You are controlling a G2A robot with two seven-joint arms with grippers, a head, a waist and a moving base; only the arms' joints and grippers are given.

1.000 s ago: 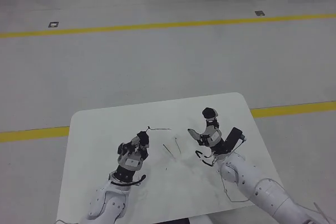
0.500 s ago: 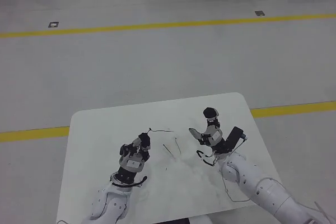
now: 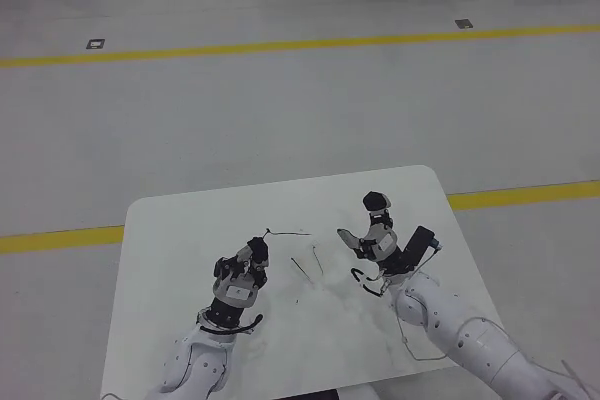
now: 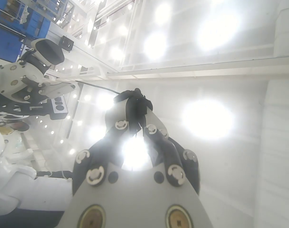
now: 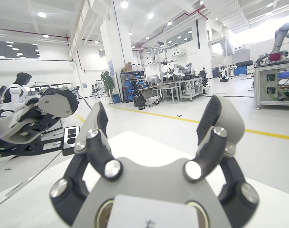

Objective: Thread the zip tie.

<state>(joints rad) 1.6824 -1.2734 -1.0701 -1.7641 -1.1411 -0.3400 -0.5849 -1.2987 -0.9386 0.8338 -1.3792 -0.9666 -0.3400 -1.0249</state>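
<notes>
The zip tie point(image 4: 97, 86) sticks out of the left pincer point(image 4: 135, 99).

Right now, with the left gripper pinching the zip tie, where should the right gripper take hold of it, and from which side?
Probably the free tail of the zip tie, coming in from where the right gripper sits: the thin strap juts from the shut left gripper toward those open jaws.

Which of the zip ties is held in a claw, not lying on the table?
The zip tie pinched in the left claw, sticking out from its tips; the other ties lie loose on the table.
</notes>
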